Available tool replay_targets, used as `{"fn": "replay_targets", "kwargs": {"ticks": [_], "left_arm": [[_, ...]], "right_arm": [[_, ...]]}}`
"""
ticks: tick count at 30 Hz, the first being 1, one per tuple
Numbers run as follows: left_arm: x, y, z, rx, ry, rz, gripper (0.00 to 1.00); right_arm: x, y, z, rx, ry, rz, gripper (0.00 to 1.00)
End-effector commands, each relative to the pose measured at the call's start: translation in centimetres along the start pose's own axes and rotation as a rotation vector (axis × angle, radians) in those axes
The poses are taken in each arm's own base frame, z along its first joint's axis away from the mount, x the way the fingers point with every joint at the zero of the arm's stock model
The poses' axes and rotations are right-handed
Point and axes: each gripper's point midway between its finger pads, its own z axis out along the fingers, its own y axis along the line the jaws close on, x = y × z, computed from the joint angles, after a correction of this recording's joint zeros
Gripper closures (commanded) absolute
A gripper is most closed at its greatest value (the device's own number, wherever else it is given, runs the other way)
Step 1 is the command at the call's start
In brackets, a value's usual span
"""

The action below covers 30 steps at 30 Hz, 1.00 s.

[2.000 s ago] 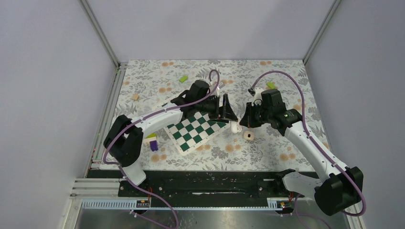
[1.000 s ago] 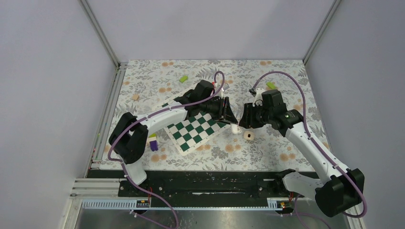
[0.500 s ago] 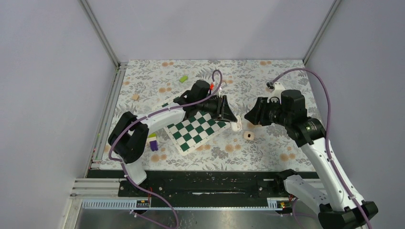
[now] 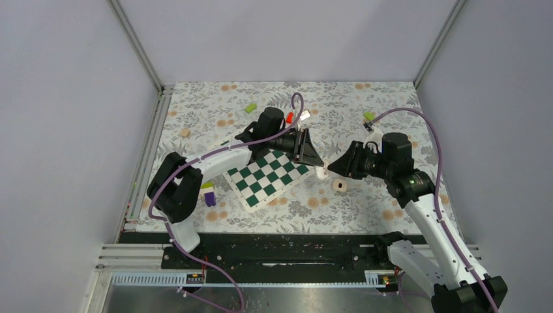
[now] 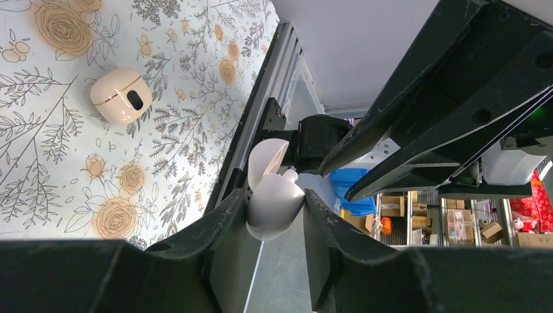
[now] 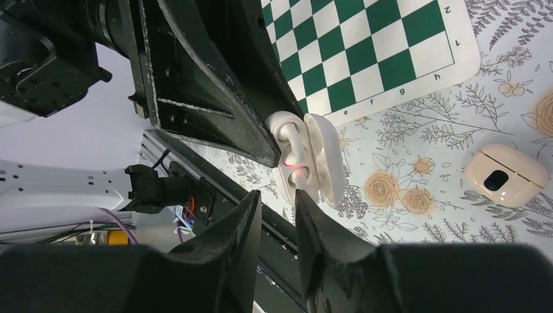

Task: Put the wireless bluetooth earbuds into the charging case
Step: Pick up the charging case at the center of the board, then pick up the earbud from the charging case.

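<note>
Jaws of the left gripper [image 5: 275, 199] pinch a white case [image 6: 321, 156] by its sides, its lid swung open toward the other arm. That looks meant to offer the hollow up for loading, and a white earbud [image 6: 290, 145] shows seated in it with a red glow. Just beside that opening the right gripper [image 6: 278, 199] hovers with its jaws narrow and empty – likely lined up to press the earbud home – while a beige case [image 6: 505, 175] lies apart on the flowered cloth [image 6: 424, 130], off the chessboard [image 6: 365, 52].

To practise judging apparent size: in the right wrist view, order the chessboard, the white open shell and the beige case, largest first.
1. chessboard
2. white open shell and beige case: alike; shell nearer camera.
</note>
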Motion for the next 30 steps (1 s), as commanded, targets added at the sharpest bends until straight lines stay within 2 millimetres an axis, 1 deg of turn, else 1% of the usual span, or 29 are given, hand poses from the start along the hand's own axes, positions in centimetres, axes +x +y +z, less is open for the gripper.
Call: {"fn": "replay_targets", "kwargs": {"ticks": [1,11,17,24,30], "left_arm": [[-1.3,-4.2,-1.0,0.098,-0.022,0.120,0.88],[-1.4,-4.4,-1.0,0.106,-0.020,0.121,0.88],[-1.4,-4.5,-1.0,0.109,-0.019,0.122,0.88],[-1.4,-4.7,-1.1,0.115,-0.022,0.120,0.88],[-1.4,-4.8,-1.1,0.122,-0.021,0.119,0.88]], "right_arm": [[-1.3,0.8,0.3,-0.051,-0.039,-0.002,0.68],[-0.3,0.0,0.9,-0.056,0.001,0.010,0.67],[0.2,0.1,1.3,-0.082,0.032,0.018,0.67],[0.5,-0.4,1.5,-0.075,0.045,0.016,0.67],[0.8,-0.5,1.6,-0.077,0.053,0.018,0.70]]}}
